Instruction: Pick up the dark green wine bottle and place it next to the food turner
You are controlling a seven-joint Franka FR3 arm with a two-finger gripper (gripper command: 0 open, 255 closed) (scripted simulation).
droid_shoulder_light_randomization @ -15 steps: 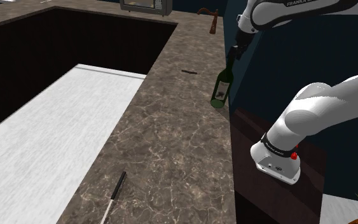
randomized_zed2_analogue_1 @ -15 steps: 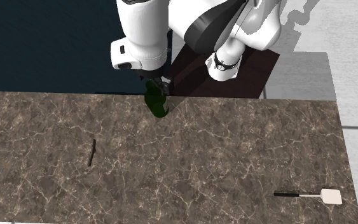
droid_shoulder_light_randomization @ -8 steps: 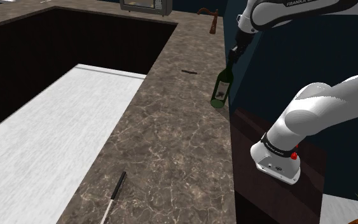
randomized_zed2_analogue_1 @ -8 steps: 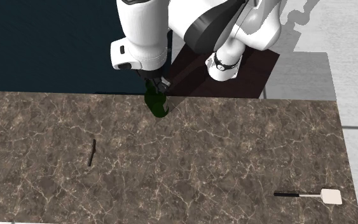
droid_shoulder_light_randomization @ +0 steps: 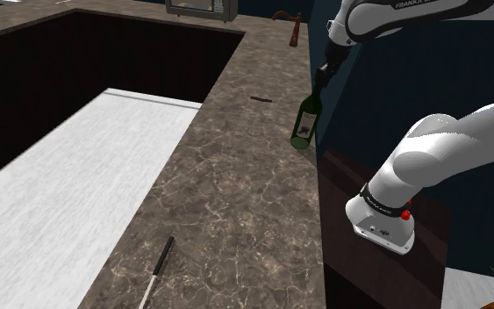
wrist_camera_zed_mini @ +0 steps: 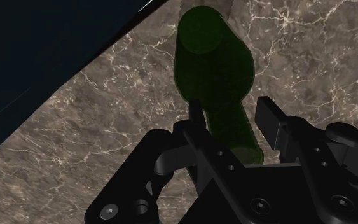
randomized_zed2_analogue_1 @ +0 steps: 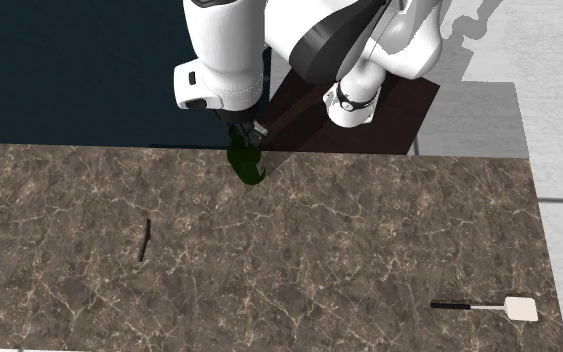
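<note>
So the gripper is open around the neck of the dark green wine bottle. In the wrist view one black finger sits tight against one side of the neck and the other stands clear of the opposite side, so it's set open, clearly wider than the neck.

From the shoulder view the bottle stands upright on the brown marbled tabletop, right at the edge, just beside the dark blue panel next to the stand. The gripper comes down onto it from above. As far as I can tell the base is touching the tabletop.

The food turner is way over by the second exterior view's lower right corner, lying flat with a black handle and a white blade, well apart from the bottle. In the shoulder view it's the black-and-grey stick near the bottom edge.

Other stuff: a little dark twig-looking thing lies on the tabletop toward that view's left, between nothing in particular. The shoulder view's left has a big sunken area with a white floor.
</note>
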